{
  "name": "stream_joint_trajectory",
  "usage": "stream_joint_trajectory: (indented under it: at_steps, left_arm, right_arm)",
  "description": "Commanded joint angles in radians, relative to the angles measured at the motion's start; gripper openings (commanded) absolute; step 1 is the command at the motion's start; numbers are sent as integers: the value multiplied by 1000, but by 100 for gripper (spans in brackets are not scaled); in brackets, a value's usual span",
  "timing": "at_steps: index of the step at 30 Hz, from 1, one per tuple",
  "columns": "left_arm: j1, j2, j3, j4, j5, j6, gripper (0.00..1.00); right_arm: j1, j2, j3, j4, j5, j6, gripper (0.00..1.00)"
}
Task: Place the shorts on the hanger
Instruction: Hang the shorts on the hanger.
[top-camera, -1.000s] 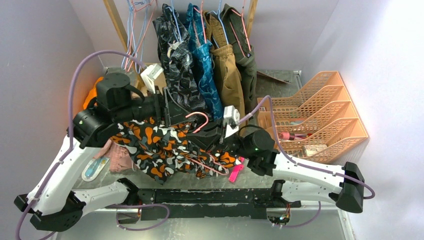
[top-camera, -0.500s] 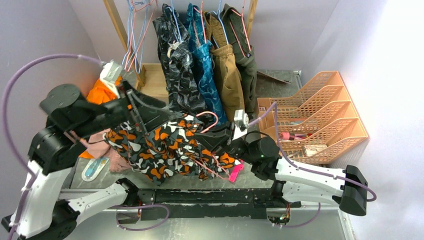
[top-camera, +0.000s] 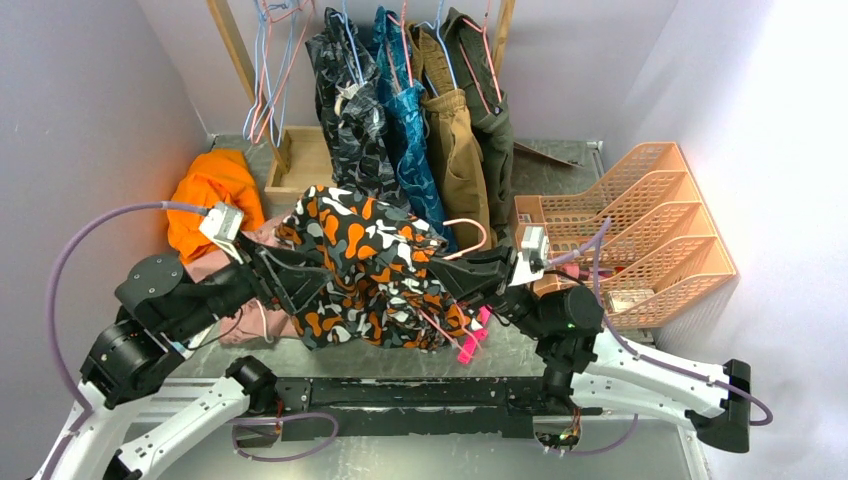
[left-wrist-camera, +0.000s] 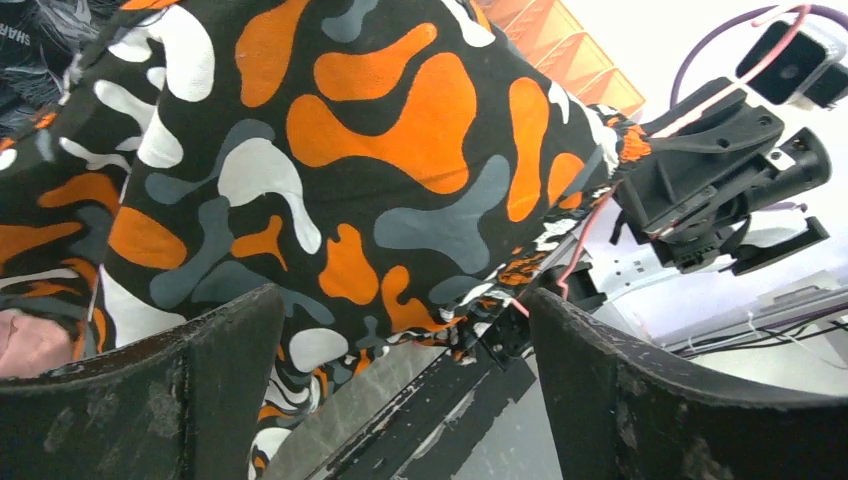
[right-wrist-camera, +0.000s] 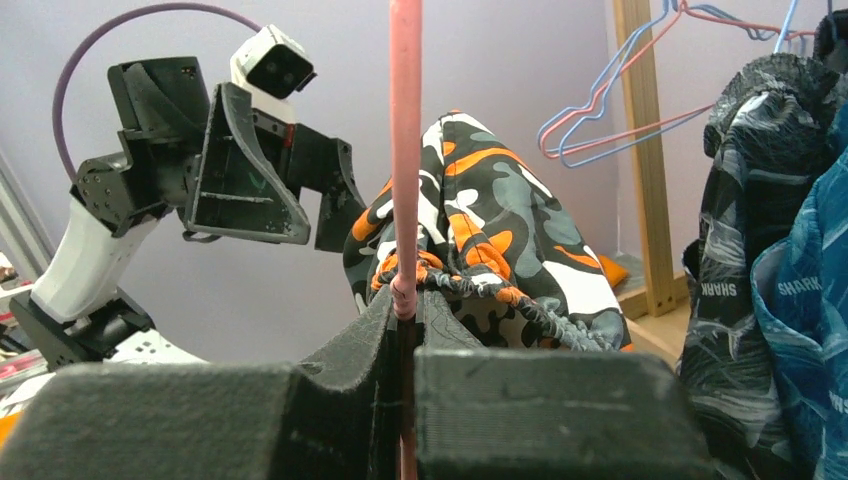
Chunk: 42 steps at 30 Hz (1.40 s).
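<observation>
The right fingers are clenched on the pink hanger. The left fingers stand spread and empty. The shorts hang bunched at that hanger, apparently draped over its wire, above the table, left fingers at their 8 o'clock. Hung clothes sit at 12 o'clock, an orange garment at 10, a peach file rack at 3.

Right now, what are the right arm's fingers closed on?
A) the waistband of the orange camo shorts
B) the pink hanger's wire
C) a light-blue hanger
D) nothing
B: in the right wrist view the right fingers are shut, with the pink wire of the hanger running straight up from between them. The shorts drape just beyond the fingers, not between them.
</observation>
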Motion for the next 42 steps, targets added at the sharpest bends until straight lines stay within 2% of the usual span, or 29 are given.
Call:
stream_joint_trajectory:
  at_steps: [1, 6, 13, 15, 17, 21, 23, 24, 34, 42]
  left_arm:
    - [-3, 1, -26, 116, -5, 73, 98]
    - [-3, 46, -36, 147, -15, 146, 100]
    - [-3, 122, -77, 225, 39, 159, 100]
    - [-3, 139, -78, 215, 18, 173, 96]
    - [-3, 155, -72, 196, -6, 209, 83]
    - [-3, 161, -48, 159, -56, 242, 39]
    - [-3, 152, -29, 147, -84, 250, 12]
    - [-3, 146, -14, 139, -95, 257, 8]
    - [-3, 168, 184, 104, -225, 363, 7]
    - [-3, 259, 212, 169, -143, 357, 7]
  right_arm:
    - [-3, -37, -9, -35, 22, -19, 0]
    - [-2, -47, 7, -68, 0, -15, 0]
    - [-3, -44, 24, -69, -14, -5, 0]
    - [-1, -37, 36, -79, -28, -9, 0]
    - [-3, -35, 47, -94, -39, -12, 0]
    - [-2, -45, 60, -121, -46, -25, 0]
    - [-3, -54, 67, -150, -47, -39, 0]
    - [-2, -60, 72, -169, -47, -46, 0]
    - [-2, -127, 125, -324, -112, -61, 0]
    - [-1, -126, 114, -274, -133, -34, 0]
